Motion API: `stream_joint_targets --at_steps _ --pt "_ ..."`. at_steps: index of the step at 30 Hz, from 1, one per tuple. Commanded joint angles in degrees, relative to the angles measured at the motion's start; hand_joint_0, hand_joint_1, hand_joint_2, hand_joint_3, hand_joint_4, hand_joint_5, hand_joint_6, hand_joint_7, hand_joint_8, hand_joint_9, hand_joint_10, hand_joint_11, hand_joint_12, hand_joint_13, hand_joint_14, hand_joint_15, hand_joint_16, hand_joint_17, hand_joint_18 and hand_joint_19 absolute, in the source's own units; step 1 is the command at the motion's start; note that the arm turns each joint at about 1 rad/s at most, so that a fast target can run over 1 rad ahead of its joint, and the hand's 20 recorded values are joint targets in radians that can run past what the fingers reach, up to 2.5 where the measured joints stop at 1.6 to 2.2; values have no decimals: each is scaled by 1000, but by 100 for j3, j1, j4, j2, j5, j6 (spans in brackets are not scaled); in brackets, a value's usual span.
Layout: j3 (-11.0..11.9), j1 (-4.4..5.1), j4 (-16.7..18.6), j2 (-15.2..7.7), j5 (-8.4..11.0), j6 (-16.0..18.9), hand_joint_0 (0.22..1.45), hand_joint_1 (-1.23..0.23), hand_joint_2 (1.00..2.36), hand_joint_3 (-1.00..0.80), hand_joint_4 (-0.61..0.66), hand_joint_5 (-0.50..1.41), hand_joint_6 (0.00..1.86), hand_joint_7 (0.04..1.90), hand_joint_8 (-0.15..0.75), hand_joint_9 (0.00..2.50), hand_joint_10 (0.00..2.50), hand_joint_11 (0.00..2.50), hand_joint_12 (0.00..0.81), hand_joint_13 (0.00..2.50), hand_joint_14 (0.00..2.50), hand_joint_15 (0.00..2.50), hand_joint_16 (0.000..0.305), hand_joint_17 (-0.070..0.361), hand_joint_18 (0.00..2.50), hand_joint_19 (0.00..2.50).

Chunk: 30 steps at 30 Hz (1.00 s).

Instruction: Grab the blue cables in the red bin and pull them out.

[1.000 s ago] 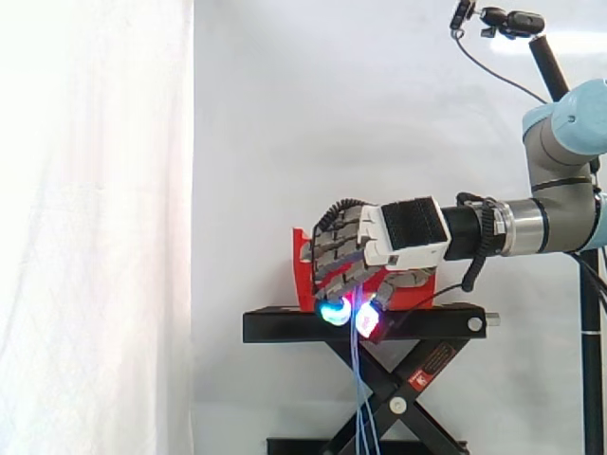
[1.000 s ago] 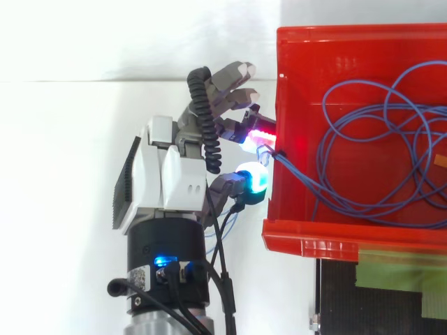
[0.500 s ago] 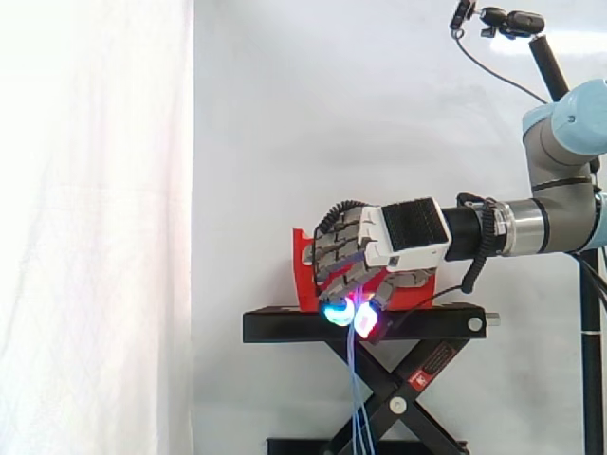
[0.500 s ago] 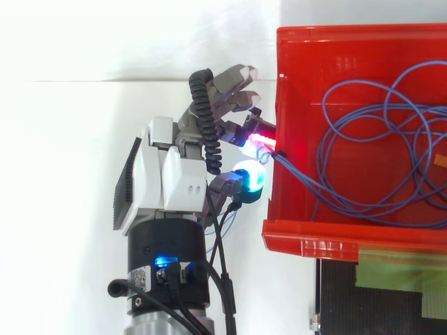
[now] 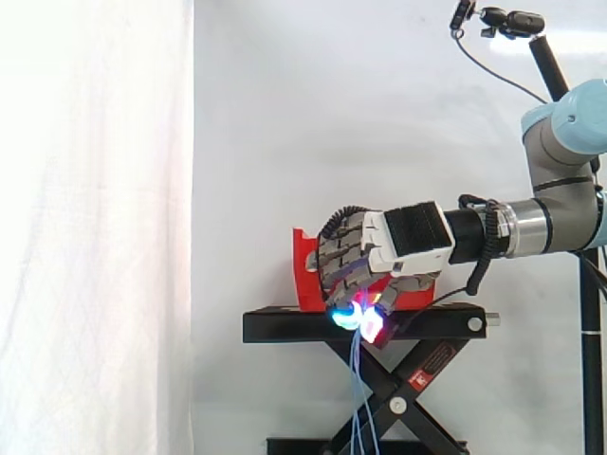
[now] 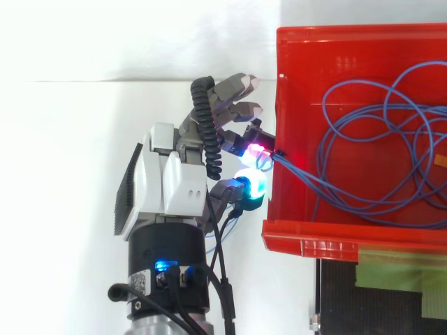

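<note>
Against white curtain (image 5: 95, 237), hand (image 6: 171, 185) pinches blue cables (image 6: 363, 136) at red bin (image 6: 314, 52) (dangling, side view).

A black stand (image 5: 365, 323) on crossed scissor legs carries a red bin (image 6: 335, 56) on its flat top. In the side view the bin sits over the top's middle. A greenish strip (image 6: 401, 276) lies on the top, just beside the bin.

The side camera stands well back, level with the stand (image 5: 285, 327), facing the curtain (image 5: 95, 227); the arm (image 5: 560, 180) enters from the right. The top camera looks straight down, close in. Both share the hand (image 6: 167, 188), the cables (image 6: 293, 169) and the bin (image 6: 349, 42) wall.
</note>
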Motion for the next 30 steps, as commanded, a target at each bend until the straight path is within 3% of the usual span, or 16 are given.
stream_joint_targets --at_steps 1,5,7,8,13,30 --pt "0 0 -17 -3 0 -3 925 -751 1000 -1000 28 844 824 708 225 877 20 569 302 688 13 319 36 82 598 380" --pt "0 18 -78 6 0 -3 922 -750 1000 -1000 16 834 810 650 224 878 20 582 304 687 13 326 37 82 597 387" --pt "0 27 -78 6 0 -3 899 -766 1000 -1000 25 944 105 865 217 840 20 567 300 668 13 337 37 84 573 411" --pt "0 27 -69 -3 0 -3 862 -798 1000 -1000 53 945 3 844 217 815 18 566 300 656 15 345 38 85 567 419" --pt "0 44 -34 -3 -9 -3 828 -835 1000 -1000 99 864 12 706 219 792 19 541 306 645 14 347 38 87 561 425" --pt "0 9 -96 6 -9 -21 812 -847 1000 -1000 118 824 14 624 226 785 19 519 308 644 13 342 39 89 557 421"
